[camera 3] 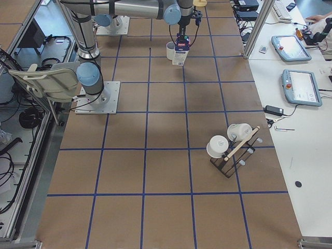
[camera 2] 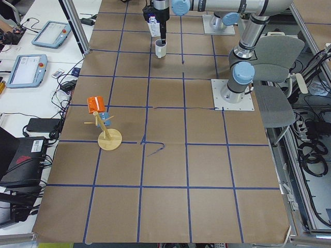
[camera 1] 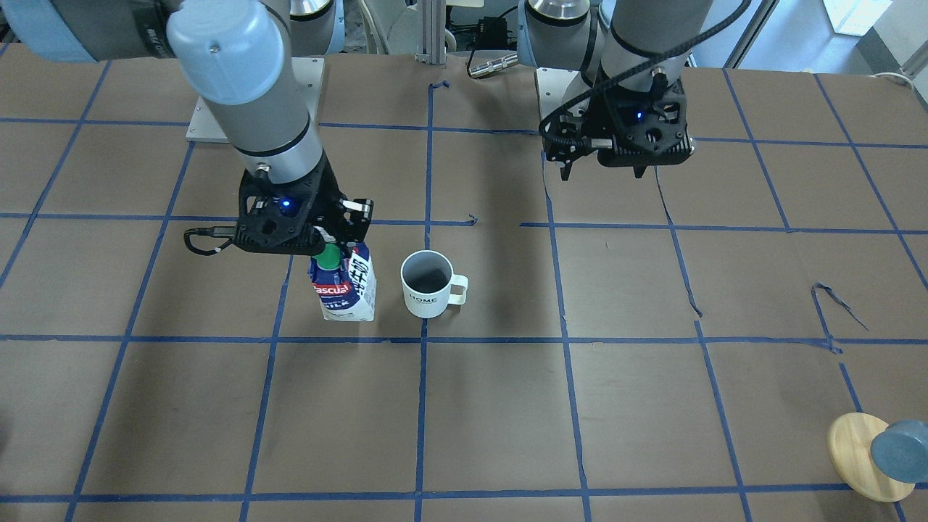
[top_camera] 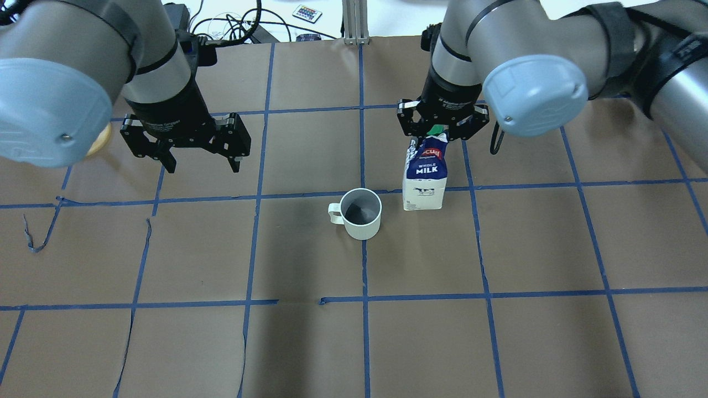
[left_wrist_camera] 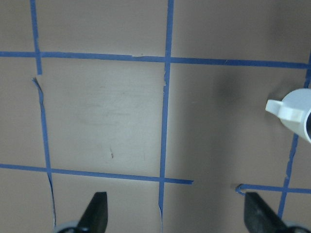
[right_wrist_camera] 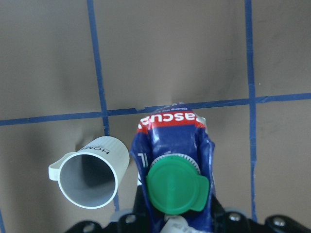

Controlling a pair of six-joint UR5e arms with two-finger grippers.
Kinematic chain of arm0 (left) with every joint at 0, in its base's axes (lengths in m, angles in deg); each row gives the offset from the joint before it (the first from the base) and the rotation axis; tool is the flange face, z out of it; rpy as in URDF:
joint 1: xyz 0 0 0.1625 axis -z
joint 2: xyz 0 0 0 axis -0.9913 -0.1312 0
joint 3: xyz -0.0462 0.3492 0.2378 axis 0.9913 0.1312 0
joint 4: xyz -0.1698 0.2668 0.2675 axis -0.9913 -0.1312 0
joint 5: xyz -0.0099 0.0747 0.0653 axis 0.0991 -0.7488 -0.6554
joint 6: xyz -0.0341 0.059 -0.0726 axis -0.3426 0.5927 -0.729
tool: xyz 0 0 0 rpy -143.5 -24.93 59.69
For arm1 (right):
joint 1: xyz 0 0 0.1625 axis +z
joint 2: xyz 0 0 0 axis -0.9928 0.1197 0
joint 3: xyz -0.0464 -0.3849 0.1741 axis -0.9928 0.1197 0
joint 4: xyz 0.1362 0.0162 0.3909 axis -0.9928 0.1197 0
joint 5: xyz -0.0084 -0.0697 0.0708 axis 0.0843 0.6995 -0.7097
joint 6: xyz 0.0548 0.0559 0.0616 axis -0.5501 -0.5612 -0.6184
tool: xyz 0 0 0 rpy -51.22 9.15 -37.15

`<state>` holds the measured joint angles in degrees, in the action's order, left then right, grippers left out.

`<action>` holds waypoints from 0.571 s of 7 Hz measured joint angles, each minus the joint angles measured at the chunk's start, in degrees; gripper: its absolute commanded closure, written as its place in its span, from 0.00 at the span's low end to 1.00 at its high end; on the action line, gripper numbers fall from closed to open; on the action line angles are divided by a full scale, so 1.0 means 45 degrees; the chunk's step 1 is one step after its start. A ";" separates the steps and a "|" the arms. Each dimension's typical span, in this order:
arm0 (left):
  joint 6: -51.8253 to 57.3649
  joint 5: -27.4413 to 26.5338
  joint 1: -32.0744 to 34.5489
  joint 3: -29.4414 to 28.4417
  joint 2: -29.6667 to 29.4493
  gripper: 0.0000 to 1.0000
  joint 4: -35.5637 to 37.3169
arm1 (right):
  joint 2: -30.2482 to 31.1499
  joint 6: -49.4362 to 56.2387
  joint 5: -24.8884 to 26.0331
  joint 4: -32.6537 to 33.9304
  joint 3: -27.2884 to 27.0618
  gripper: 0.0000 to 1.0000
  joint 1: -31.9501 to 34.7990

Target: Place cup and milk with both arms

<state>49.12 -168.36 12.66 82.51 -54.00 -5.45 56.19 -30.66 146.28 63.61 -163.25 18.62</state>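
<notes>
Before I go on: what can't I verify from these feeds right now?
Grip of the right hand on the milk: fingertips hidden by the green cap in the right wrist view, and by the wrist in the overhead view.
The cup: cut off by the left wrist view's right edge.
Both side views: cup and milk too small for detail.

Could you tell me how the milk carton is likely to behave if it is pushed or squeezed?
The milk carton stands tall on a small base, so a push near its top would probably tip it. Its walls look creased near the top where the right tool pinches it, so it likely crushes easily.
</notes>
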 measured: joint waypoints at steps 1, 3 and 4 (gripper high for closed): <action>0.0270 0.0375 -0.0008 -0.0365 0.0113 0.00 -0.0228 | -0.0123 -0.0385 0.0008 0.0710 -0.0322 0.56 0.0403; 0.1057 0.0647 -0.0100 -0.0564 0.0081 0.00 -0.0241 | -0.0383 -0.0523 0.0012 0.1858 -0.1038 0.56 0.0656; 0.1377 0.0680 -0.0143 -0.0617 0.0085 0.00 -0.0202 | -0.0420 -0.0508 0.0017 0.2143 -0.1278 0.55 0.0684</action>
<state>55.32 -165.30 12.02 79.73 -53.61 -6.36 54.30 -32.95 146.35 73.26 -169.00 21.70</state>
